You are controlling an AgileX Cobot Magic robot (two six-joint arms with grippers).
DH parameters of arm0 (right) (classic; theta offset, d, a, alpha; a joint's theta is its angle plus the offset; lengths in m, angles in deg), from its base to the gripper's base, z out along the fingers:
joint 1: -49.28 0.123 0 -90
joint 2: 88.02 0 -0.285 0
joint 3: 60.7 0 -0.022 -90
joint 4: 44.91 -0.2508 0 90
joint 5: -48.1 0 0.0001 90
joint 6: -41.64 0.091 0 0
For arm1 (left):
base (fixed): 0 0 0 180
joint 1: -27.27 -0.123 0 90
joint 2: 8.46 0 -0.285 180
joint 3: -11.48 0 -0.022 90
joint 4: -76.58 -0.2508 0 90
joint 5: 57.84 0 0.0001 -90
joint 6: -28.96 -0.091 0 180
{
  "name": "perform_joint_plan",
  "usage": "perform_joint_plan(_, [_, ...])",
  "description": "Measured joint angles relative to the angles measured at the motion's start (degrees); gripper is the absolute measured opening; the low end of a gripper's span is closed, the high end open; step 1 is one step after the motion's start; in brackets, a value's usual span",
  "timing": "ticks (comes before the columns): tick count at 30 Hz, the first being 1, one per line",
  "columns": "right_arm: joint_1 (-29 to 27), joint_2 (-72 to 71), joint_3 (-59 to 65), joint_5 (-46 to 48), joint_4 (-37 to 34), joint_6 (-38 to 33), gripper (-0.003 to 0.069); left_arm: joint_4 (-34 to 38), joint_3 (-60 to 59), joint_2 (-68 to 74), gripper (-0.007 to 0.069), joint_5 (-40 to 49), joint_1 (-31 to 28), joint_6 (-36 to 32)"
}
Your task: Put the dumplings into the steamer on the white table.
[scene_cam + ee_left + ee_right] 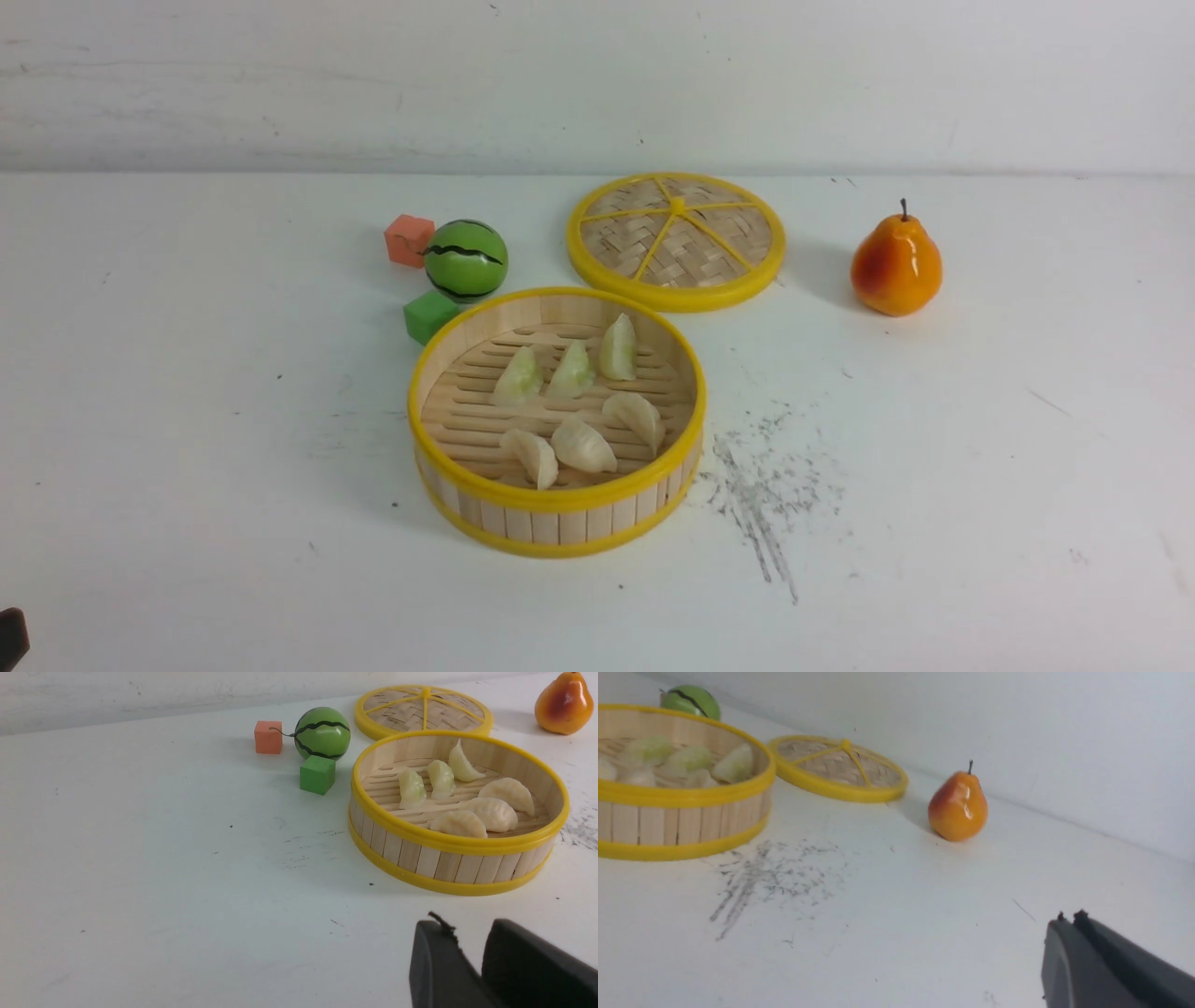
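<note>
Left gripper (472, 947) seen at lower right of left wrist view, fingers slightly apart, nothing held, above bare white table (163, 882). Right gripper (1069, 921) at lower right of right wrist view, fingers pressed together, empty.

Steamer (557, 523) placed at centre of front view. All six dumplings (581, 446) inside: three pale green toward back, three cream-white toward front.

Woven lid (676, 240) laid flat behind steamer. Green cube (429, 316), toy watermelon (466, 260), orange cube (408, 240) grouped at upper left of steamer. Toy pear (895, 265) upright at right. Grey scratch marks (761, 485) just right of steamer.

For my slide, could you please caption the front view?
Six dumplings sit in the open steamer; its lid lies behind.
</note>
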Motion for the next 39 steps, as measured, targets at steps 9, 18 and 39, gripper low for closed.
perform_joint_plan(9, [-4.9,0.0,0.0,11.6,20.8,33.8,-0.0005,0.0,0.0,0.0,0.0165,0.0,0.0,0.0])
perform_joint_plan(18, [-4.4,0.0,-0.4,13.9,18.9,33.0,-0.0003,0.0,0.0,0.0,0.0177,0.0,0.0,0.0])
perform_joint_plan(39, [-4.4,-0.1,-0.4,13.9,18.1,32.2,0.0018,0.0,0.0,0.0,0.0204,0.0,0.0,0.0])
